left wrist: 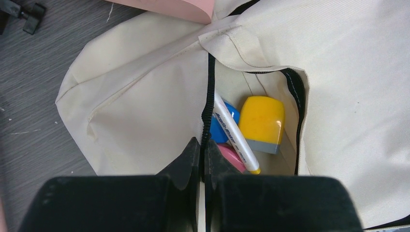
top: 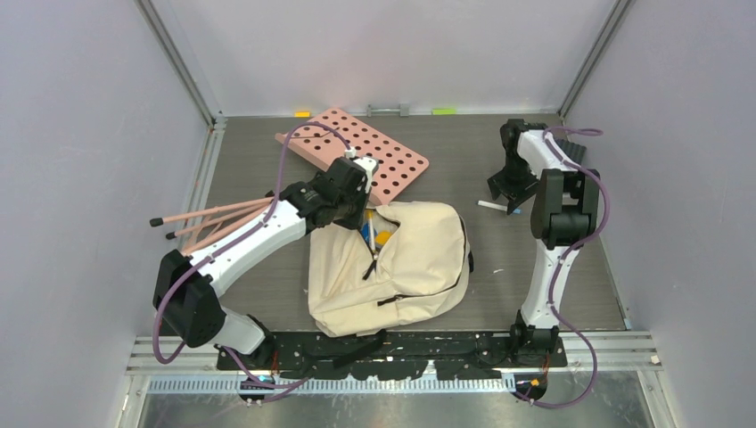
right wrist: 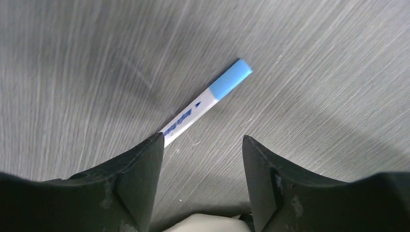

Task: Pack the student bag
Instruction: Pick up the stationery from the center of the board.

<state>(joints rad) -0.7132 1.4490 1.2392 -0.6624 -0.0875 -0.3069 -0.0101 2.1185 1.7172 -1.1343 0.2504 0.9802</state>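
The cream student bag [top: 401,267] lies in the middle of the table with its top open. My left gripper [left wrist: 204,145] is shut on the black zipper edge [left wrist: 210,92] of the bag's opening. Inside the bag [left wrist: 145,106] I see a yellow and grey eraser [left wrist: 261,123], a white marker [left wrist: 234,135], a blue item [left wrist: 220,128] and a pink item [left wrist: 232,159]. My right gripper [right wrist: 203,140] is open just above the table. A white marker with a blue cap [right wrist: 208,99] lies past its left finger; it also shows in the top view [top: 496,207].
A pink perforated board [top: 357,152] lies behind the bag, partly under my left arm. Several pink-brown sticks [top: 209,218] lie at the left. Walls close in the table on the left, right and back.
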